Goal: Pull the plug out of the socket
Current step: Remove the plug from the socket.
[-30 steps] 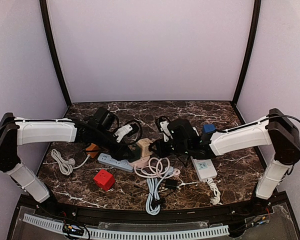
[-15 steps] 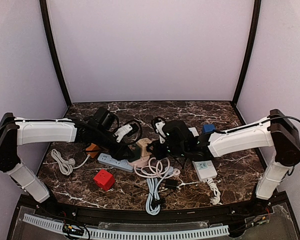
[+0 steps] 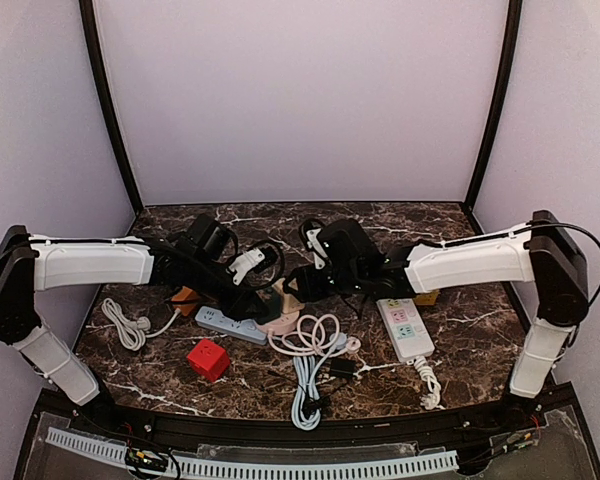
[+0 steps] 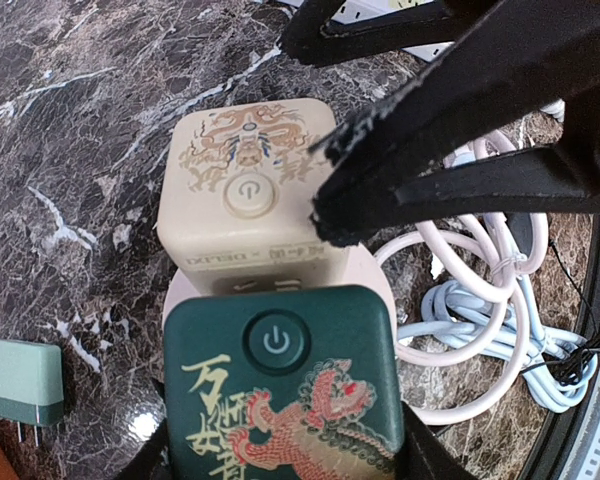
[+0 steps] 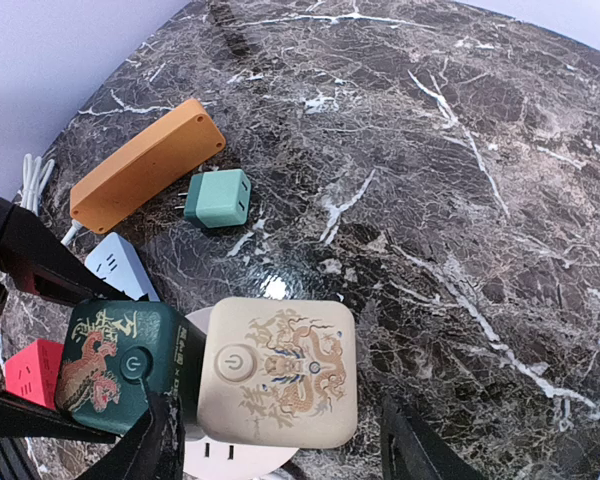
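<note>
Plugs stand side by side on the round pink socket (image 5: 230, 458) on the marble table (image 5: 460, 200), cream plug (image 5: 277, 372) beside green plug (image 4: 280, 390); left gripper (image 4: 280, 455) clamps the green plug's sides; right gripper (image 5: 280, 445) straddles the cream plug, fingers spread wider than it.

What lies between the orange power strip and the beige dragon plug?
A small green plug adapter, clearest in the right wrist view.

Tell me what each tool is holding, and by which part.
Left tool clamps the dark green cube plug by its opposite sides. Right tool straddles the beige cube plug, open, gripping nothing.
</note>
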Controlling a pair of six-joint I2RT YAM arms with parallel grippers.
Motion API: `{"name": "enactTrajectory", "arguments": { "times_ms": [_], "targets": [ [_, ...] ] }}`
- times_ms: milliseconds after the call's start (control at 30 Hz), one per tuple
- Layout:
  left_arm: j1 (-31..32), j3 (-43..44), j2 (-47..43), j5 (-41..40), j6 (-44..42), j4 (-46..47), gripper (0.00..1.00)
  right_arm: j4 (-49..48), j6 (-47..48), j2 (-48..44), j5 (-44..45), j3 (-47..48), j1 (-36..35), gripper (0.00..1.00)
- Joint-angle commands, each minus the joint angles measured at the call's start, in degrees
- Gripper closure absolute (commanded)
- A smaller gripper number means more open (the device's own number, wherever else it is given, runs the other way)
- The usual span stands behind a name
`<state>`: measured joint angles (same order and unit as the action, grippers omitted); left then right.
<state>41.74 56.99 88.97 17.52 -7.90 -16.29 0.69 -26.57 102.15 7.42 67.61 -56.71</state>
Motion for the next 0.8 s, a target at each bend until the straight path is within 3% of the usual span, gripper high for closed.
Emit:
{"name": "enactTrajectory", "arguments": {
  "times_ms": [0, 367, 567, 667, 767],
  "targets": [
    [0.1, -0.1, -0.8, 1.7, -0.3, -3.0, 1.00, 2.8, 0.5, 2.5, -2.6, 3.2, 0.4, 0.39],
    [0.1, -0.1, -0.7, 1.6, -0.4, -3.1, 0.99, 5.9, -0.7, 8.2, -3.4, 7.0, 0.8, 0.36],
    [0.1, -0.1, -0.6, 1.9, -0.3, -3.1, 0.99, 5.8, -0.4, 9.7, -3.7, 9.0, 1.1, 0.43],
    [0.1, -0.1, -0.6, 1.8, -0.4, -3.1, 1.00, 5.8, -0.3, 10.7, -4.2, 10.1, 1.0, 0.54],
    [0.1, -0.1, -0.7, 1.5, -0.4, -3.2, 1.00, 5.7, -0.7, 10.5, -3.6, 9.8, 1.1, 0.78]
  ]
}}
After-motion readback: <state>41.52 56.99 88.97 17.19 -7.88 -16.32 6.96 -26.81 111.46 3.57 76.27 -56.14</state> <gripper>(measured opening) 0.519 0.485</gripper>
